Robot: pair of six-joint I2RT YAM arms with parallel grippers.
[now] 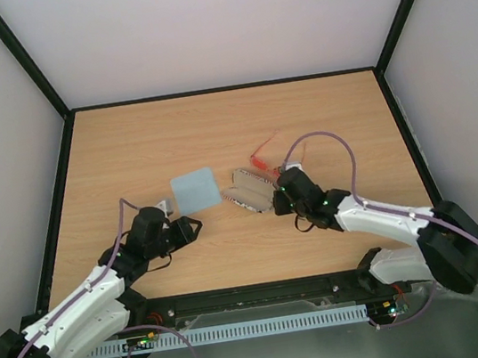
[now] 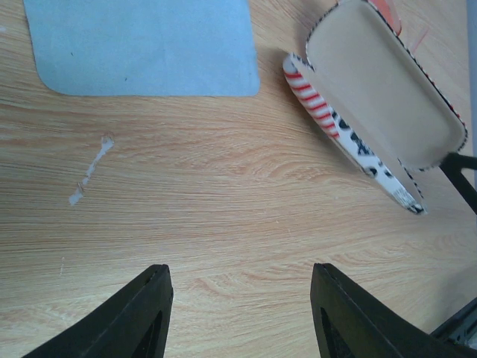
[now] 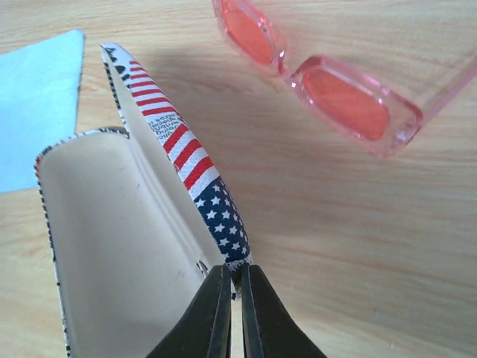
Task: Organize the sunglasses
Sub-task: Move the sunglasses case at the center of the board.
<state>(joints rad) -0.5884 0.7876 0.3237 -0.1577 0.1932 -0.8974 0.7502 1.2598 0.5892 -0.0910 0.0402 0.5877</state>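
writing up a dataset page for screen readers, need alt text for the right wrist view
The right gripper pinches the rim of an open flag-patterned case. Pink-red sunglasses lie on the wooden table beyond it, outside the case, and a light blue cloth shows at left.

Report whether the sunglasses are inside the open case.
No, the sunglasses lie on the table beside the case, whose lining is bare.
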